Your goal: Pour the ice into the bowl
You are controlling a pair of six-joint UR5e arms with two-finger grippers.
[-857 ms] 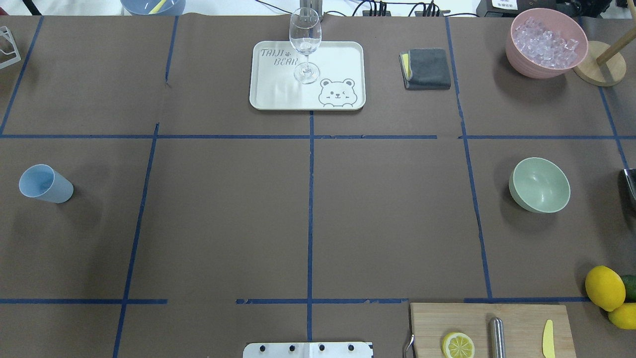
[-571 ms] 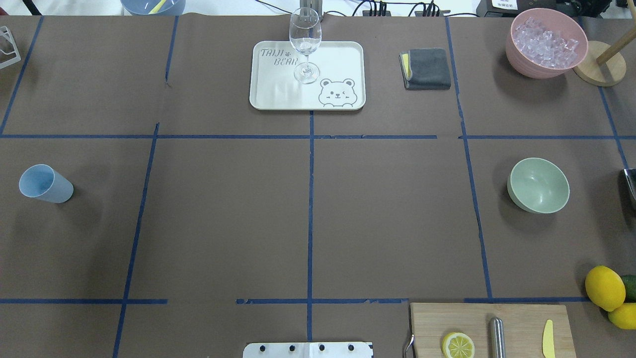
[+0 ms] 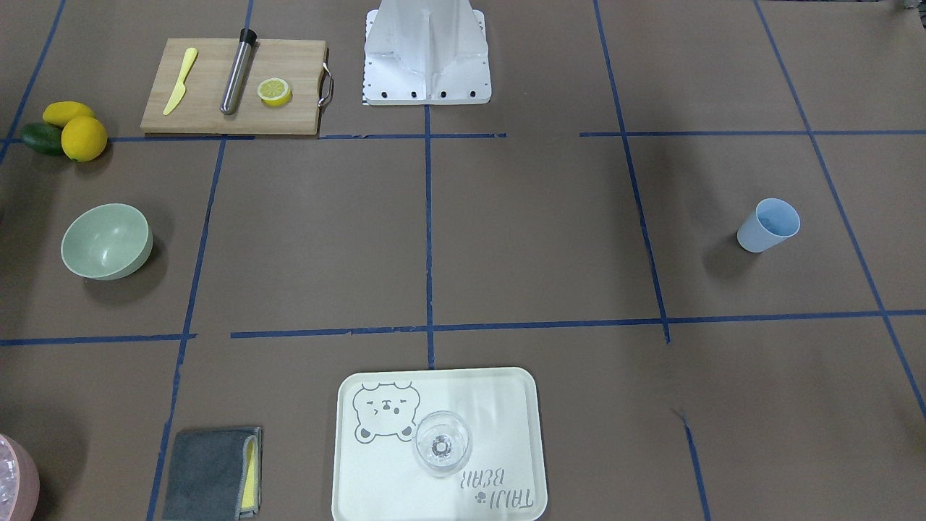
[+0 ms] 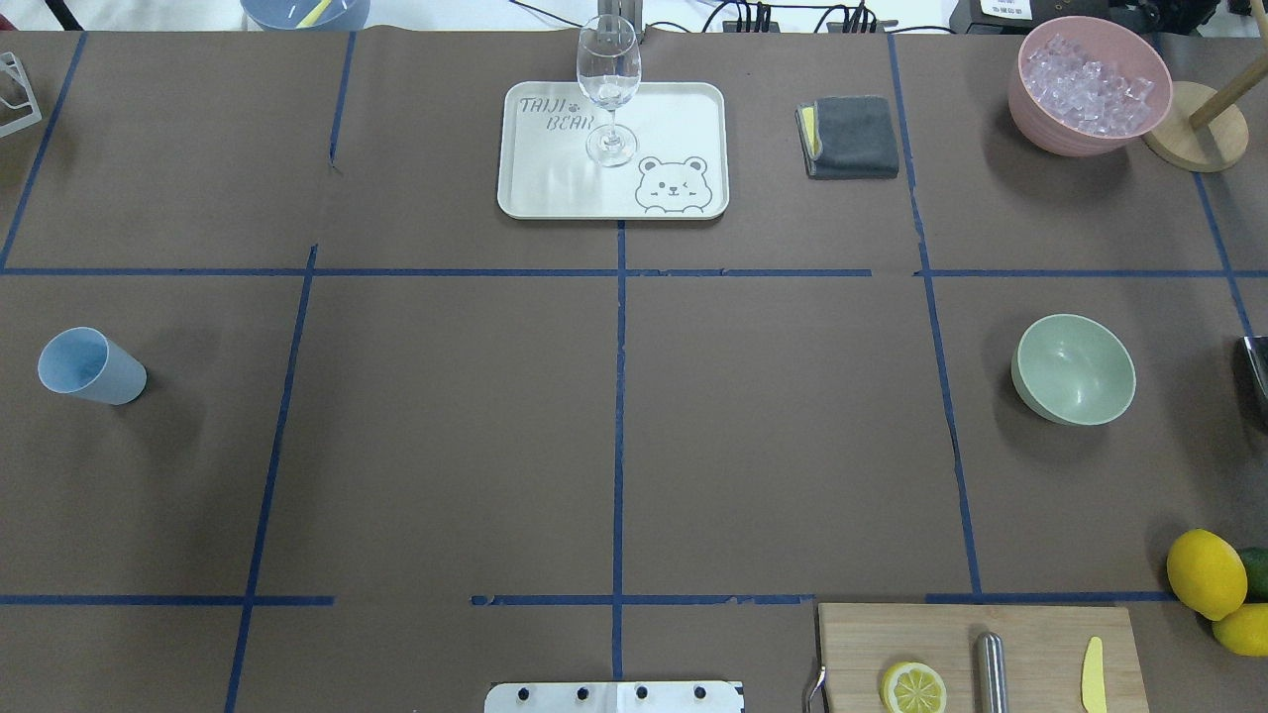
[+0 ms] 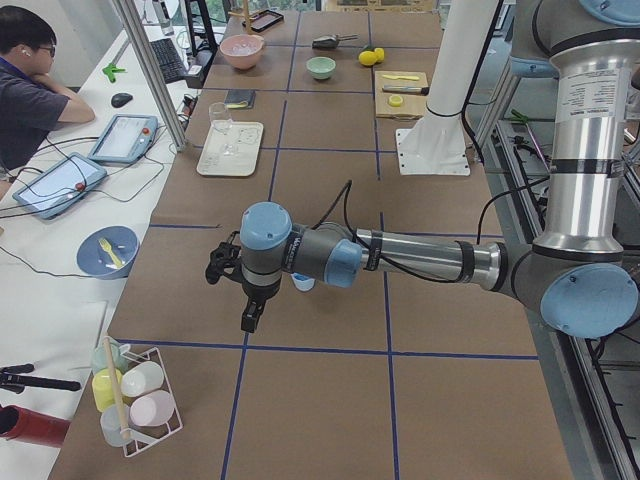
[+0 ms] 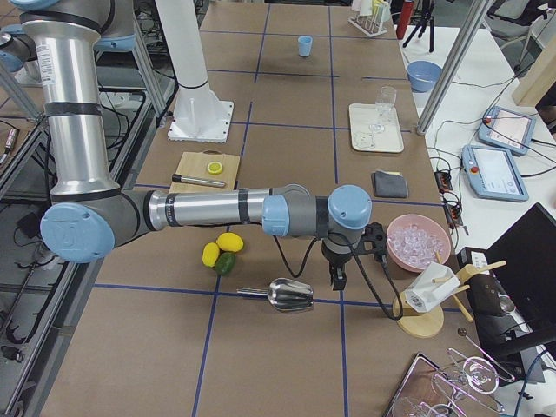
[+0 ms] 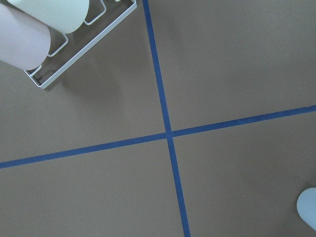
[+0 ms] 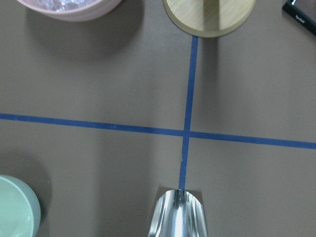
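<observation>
The ice (image 4: 1088, 84) is heaped in a pink container (image 4: 1050, 134) at the table's far right corner. The empty pale green bowl (image 4: 1074, 368) sits nearer, on the right side, and also shows as the bowl (image 3: 106, 240) in the front-facing view. My right gripper (image 6: 334, 280) hangs over the table between the pink container (image 6: 415, 241) and a metal scoop (image 6: 291, 295). My left gripper (image 5: 248, 320) hangs beside the light blue cup (image 5: 302, 282). Both grippers show only in the side views, so I cannot tell whether they are open or shut.
A tray (image 4: 555, 193) with a stemmed glass (image 4: 608, 89) and a folded grey cloth (image 4: 854, 137) lie at the back. A cutting board (image 4: 1030, 634) and lemons (image 4: 1206, 572) lie near right. A wooden stand (image 4: 1194, 139) adjoins the pink container. A cup rack (image 5: 140, 400) stands far left.
The green bowl has shifted very slightly to the left. Nothing else on the table differs.
</observation>
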